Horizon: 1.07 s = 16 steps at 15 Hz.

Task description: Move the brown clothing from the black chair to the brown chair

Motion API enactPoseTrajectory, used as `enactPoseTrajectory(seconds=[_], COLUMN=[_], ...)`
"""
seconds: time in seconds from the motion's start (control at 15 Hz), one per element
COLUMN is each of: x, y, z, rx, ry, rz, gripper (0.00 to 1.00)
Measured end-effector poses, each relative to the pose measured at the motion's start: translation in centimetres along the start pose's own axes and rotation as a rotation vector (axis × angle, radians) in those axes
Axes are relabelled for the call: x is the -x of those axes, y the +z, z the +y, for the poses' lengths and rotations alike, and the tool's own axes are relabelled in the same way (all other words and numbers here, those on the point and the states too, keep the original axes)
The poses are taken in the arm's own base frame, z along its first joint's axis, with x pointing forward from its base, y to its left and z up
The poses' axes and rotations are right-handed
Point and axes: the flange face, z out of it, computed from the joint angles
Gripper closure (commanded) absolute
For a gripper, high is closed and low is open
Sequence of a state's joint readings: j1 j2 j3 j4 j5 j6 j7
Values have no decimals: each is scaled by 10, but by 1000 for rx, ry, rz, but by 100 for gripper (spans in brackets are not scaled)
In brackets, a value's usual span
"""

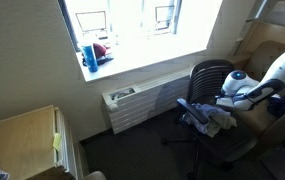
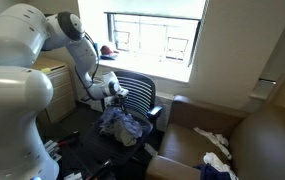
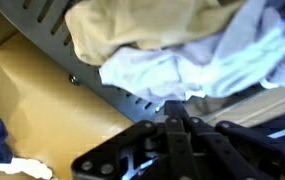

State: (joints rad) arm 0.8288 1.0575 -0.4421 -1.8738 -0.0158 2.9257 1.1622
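The brown clothing (image 3: 132,35) lies bunched at the top of the wrist view, a pale tan heap in the pile (image 2: 122,125) on the seat of the black chair (image 2: 140,95). Its longer run goes across the picture from side to side. Just below it, on the side nearer to me, hangs the grey-white cloth (image 3: 167,72), and a blue garment (image 3: 277,35) crowds in from the right edge. My jaws are pressed fully together, their tips meeting at the lower hem of the grey-white cloth, above a slotted black strip (image 3: 112,92) of the chair that crosses the view on a slant. Whether a fold of fabric is caught between them I cannot tell; if one is, I judge it more likely the pale cloth than the tan piece. The coming move turns on that. The brown clothing sits beyond my tips, up and a little to the left in the wrist view, apart from them, with the grey-white cloth between. To take the right garment I would probably have to reach past that cloth and bite across the tan heap's short side. The brown chair (image 2: 257,135) stands just beside the black one, on the side away from my arm, with some white cloth (image 2: 210,138) lying on its seat.
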Motion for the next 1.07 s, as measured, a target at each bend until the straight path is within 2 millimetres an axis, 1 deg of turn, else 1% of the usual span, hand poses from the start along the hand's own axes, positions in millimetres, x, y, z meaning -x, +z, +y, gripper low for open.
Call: enactPoseTrajectory(seconds=[0.07, 0.13, 0.2, 0.27, 0.33, 0.4, 0.47, 0.53, 0.67, 0.8, 0.87, 1.0, 1.07], x=[-12, -25, -36, -43, -47, -47, -40, -27, -8, 5, 10, 18, 18], y=[-25, -51, -77, -101, -120, -130, -121, -101, -51, 1, 26, 71, 84], z=[-4, -7, -8, -8, -7, -4, -5, -4, 1, 13, 20, 30, 32], rx=[-18, -34, -46, -54, -62, -61, -46, -31, 5, 61, 92, 126, 128], ry=[20, 48, 70, 79, 88, 92, 85, 78, 71, 70, 67, 56, 56], rz=[57, 116, 164, 193, 199, 186, 140, 76, -44, -158, -213, -306, -323], gripper=[100, 74, 98, 67, 59, 53, 45, 37, 23, 9, 28, 14, 0])
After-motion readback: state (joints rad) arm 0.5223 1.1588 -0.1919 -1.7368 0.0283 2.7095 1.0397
